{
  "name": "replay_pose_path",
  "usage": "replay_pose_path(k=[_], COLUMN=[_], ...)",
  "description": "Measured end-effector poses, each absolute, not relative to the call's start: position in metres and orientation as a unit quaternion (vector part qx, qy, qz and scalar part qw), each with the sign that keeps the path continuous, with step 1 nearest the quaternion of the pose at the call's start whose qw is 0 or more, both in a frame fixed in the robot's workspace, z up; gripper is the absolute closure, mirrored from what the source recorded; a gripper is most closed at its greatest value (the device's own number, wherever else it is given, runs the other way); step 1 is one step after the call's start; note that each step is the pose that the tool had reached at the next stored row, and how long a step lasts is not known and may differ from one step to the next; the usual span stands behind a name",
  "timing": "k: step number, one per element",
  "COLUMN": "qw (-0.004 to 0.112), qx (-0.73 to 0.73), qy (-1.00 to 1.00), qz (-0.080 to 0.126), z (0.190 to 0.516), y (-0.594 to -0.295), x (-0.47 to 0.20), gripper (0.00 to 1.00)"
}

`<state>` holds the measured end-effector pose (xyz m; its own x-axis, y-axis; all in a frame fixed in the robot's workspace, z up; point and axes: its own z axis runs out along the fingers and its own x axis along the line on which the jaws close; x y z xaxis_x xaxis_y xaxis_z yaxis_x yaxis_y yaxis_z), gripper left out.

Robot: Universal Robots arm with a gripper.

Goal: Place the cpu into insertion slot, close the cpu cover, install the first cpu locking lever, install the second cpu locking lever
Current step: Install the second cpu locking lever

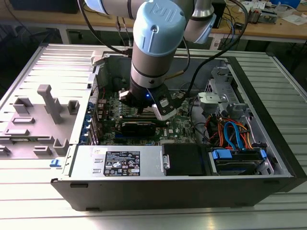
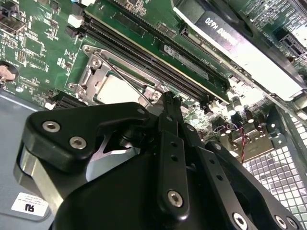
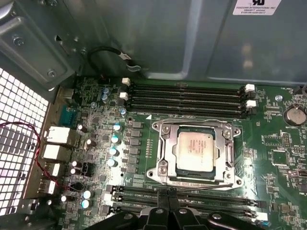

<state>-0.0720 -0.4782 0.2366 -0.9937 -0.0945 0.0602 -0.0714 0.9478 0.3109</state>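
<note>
The cpu (image 3: 199, 149) lies flat in the insertion slot (image 3: 196, 178), its silver top facing up. The cpu cover (image 3: 167, 143) rests down around its edges. A thin wire lever (image 3: 206, 185) runs along the socket side nearest my gripper (image 3: 168, 195), whose black fingers are pressed together with their tips at that lever's end. In the second wrist view the gripper (image 2: 168, 99) stands just beside the cpu (image 2: 117, 90), and another wire lever (image 2: 132, 84) slants across the cover (image 2: 91, 76). In the exterior view the arm's wrist covers the socket, and the gripper (image 1: 145, 111) reaches down into the open computer case.
Black memory slots (image 3: 187, 98) flank the socket on both sides. A grey power supply (image 1: 129, 163) and a black box line the case's near wall. Drive cage (image 1: 220, 96) and coloured cables (image 1: 235, 134) sit at the exterior view's right. A perforated grille (image 3: 19, 143) bounds the board.
</note>
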Motion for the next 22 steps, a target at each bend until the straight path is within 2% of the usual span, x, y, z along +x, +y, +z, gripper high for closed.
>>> replay_pose_path(k=[22], qw=[0.037], qx=[0.041], qy=[-0.985], qz=[-0.163], z=[0.211], y=[-0.467], x=[-0.083], gripper=[0.89])
